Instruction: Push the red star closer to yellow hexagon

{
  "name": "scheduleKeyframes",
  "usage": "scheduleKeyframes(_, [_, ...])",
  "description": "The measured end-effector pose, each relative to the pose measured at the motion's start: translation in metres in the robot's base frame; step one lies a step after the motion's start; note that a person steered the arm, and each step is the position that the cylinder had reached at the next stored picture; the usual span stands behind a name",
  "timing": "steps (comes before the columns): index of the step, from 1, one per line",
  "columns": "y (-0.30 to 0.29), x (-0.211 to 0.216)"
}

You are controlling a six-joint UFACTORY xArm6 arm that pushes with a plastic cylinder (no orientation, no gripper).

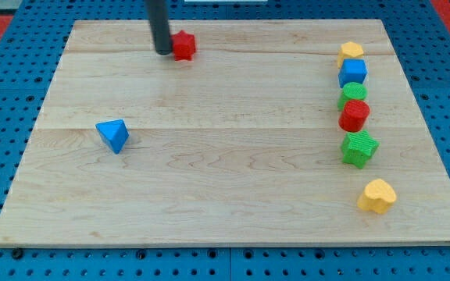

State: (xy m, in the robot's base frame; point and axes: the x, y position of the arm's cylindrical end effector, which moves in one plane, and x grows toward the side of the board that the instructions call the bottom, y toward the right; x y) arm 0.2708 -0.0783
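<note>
The red star (pixel 183 45) lies near the board's top edge, left of centre. My tip (pixel 164 52) stands right against its left side. The yellow hexagon (pixel 351 51) sits at the top of a column of blocks on the view's right, far to the right of the star.
Below the yellow hexagon stand a blue block (pixel 352 72), a green block (pixel 352 94), a red block (pixel 355 115) and a green star (pixel 359 148). A yellow heart (pixel 376 196) lies at lower right. A blue triangle (pixel 113 135) lies at left. The wooden board (pixel 225 195) rests on blue pegboard.
</note>
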Motion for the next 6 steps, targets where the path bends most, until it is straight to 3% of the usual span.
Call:
scheduleKeyframes(1, [0.065, 0.0])
scheduleKeyframes(2, [0.088, 0.001])
scheduleKeyframes(3, [0.02, -0.021])
scheduleKeyframes(4, [0.016, -0.054])
scheduleKeyframes(6, [0.06, -0.018])
